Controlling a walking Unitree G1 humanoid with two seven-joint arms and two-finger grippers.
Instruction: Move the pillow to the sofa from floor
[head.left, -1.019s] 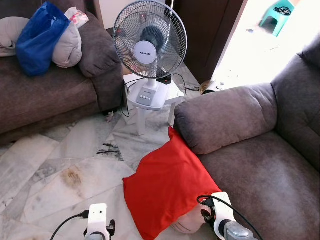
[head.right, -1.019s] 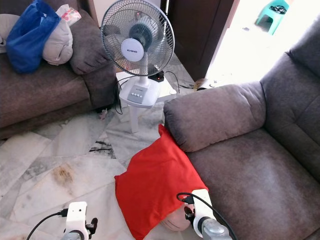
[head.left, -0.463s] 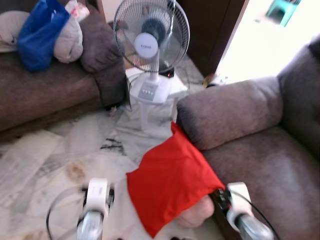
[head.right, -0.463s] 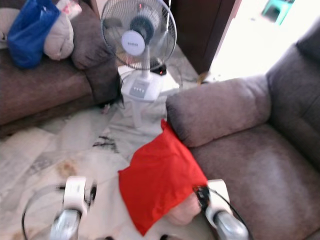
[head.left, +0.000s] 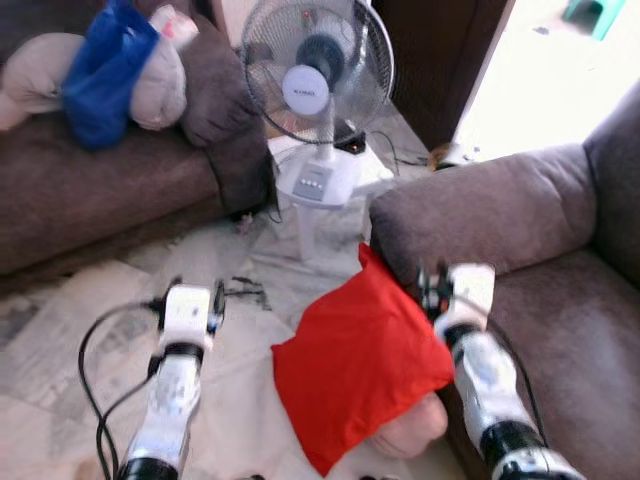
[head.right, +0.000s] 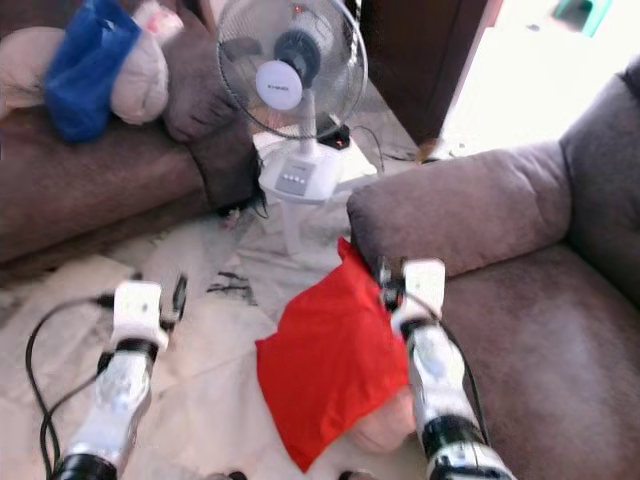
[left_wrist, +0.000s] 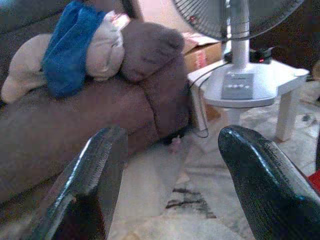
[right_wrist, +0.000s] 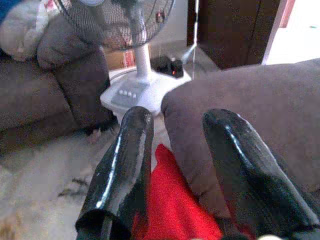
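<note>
The red pillow (head.left: 358, 362) stands tilted on the marble floor, its top corner leaning against the armrest of the grey sofa (head.left: 482, 212) on the right. A pale pink cushion (head.left: 415, 432) pokes out under its lower edge. My right arm (head.left: 478, 362) reaches forward beside the pillow's right edge. My right gripper (right_wrist: 179, 116) is open, with the red pillow (right_wrist: 167, 212) and the armrest seen beyond its fingers. My left arm (head.left: 180, 368) is raised over bare floor left of the pillow; my left gripper (left_wrist: 172, 134) is open and holds nothing.
A white standing fan (head.left: 318, 92) on a low white stand is behind the pillow. A second brown sofa (head.left: 100, 195) at the left carries a blue bag (head.left: 102, 62) and beige cushions. A black cable (head.left: 92, 352) loops by my left arm. A bright doorway lies at the back right.
Both arms have risen from the bottom edge and stretched forward, the right one now beside the pillow's upper right edge. The pillow itself still leans on the sofa; the camera shifted.
</note>
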